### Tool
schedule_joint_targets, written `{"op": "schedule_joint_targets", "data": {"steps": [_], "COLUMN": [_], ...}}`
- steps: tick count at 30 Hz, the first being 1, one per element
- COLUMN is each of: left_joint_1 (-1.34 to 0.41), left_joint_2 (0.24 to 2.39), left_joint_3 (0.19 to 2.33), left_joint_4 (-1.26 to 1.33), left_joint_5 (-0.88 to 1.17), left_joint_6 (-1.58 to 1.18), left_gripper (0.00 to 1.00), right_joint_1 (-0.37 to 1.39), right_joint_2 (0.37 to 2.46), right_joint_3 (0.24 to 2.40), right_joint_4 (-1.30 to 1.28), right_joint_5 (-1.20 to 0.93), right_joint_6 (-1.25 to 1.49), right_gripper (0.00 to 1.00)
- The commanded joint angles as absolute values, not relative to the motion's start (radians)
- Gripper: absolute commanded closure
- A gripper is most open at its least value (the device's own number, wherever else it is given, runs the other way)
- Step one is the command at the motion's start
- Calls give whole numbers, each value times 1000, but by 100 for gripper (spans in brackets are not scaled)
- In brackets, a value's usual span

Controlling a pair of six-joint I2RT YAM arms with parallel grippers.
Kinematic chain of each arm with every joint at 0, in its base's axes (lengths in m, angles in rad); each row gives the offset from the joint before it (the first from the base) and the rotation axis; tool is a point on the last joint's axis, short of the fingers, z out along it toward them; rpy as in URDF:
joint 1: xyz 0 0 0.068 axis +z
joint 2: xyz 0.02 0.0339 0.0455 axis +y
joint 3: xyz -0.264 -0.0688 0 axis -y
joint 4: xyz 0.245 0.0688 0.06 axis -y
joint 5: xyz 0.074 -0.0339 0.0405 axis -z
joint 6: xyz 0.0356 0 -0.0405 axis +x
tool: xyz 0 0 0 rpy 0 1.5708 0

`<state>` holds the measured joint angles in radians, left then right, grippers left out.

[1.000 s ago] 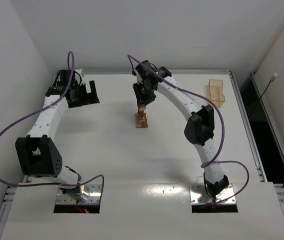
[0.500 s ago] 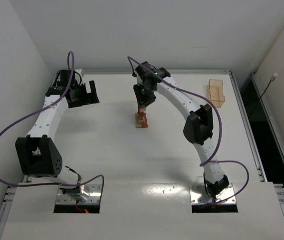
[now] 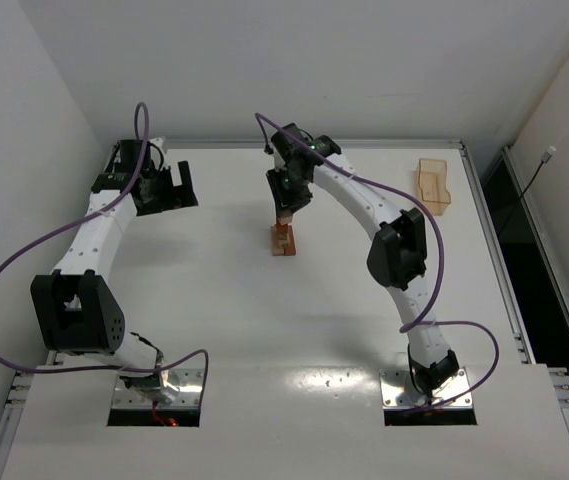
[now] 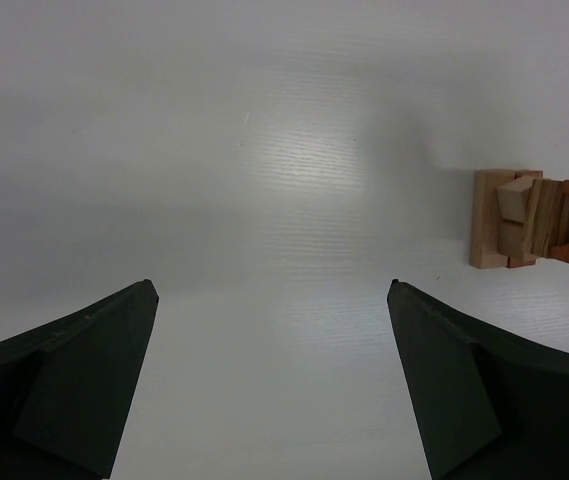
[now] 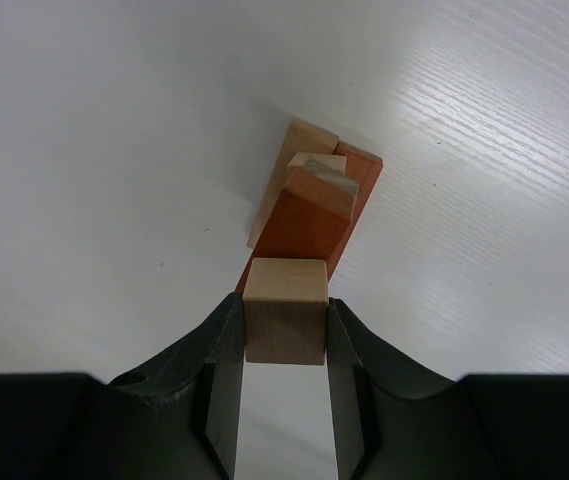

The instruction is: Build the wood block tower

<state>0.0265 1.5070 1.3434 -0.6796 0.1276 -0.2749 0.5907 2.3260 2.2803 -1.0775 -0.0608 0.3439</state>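
Note:
The tower (image 3: pixel 283 238) of tan and reddish-brown wood blocks stands mid-table, a wide base with a slim upright top. My right gripper (image 3: pixel 285 207) is directly above it, shut on a light tan cube (image 5: pixel 284 310). In the right wrist view the cube is pinched between both fingers (image 5: pixel 219 365), just above the reddish-brown top piece (image 5: pixel 307 215) of the tower. My left gripper (image 3: pixel 171 188) is open and empty at the far left. In the left wrist view the tower (image 4: pixel 529 218) shows at the right edge, well away from the left gripper (image 4: pixel 274 370).
A shallow light-wood tray (image 3: pixel 433 184) lies at the far right of the table. The table's raised rim (image 3: pixel 304 145) runs along the back. The two arm bases sit at the near edge.
The right arm has shifted very slightly over the tower with the cube held. The left arm has not moved.

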Motion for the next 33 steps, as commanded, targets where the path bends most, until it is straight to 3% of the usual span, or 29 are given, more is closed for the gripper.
{"op": "schedule_joint_targets", "data": {"steps": [1, 7, 12, 17, 18, 20, 24, 29, 33], "left_joint_1": [38, 38, 38, 48, 48, 48, 48, 48, 48], "left_joint_2": [1505, 1505, 1514, 1514, 1514, 1514, 1503, 1442, 1388], "left_joint_3": [1356, 1356, 1356, 1365, 1365, 1365, 1365, 1295, 1231], "left_joint_4": [-655, -655, -655, -664, -664, -664, -664, -653, -643], "left_joint_5": [123, 123, 123, 132, 132, 132, 150, 199, 209], "left_joint_6": [-288, -288, -288, -288, -288, -288, -288, -278, -244], "left_gripper": [1, 1, 1, 1, 1, 1, 1, 1, 1], "right_joint_1": [597, 597, 606, 606, 606, 606, 606, 597, 588], "right_joint_2": [2335, 2344, 2344, 2344, 2344, 2344, 2313, 2173, 2047], "right_joint_3": [2321, 2330, 2330, 2330, 2330, 2330, 2330, 2280, 2174], "right_joint_4": [-1052, -1052, -1052, -1043, -1043, -1043, -1043, -1043, -1031], "right_joint_5": [-72, -63, -63, -63, -63, -63, -86, -98, -25], "right_joint_6": [362, 353, 353, 353, 353, 353, 331, 281, 232], "right_gripper": [95, 91, 62, 50, 41, 40, 22, 14, 14]}}
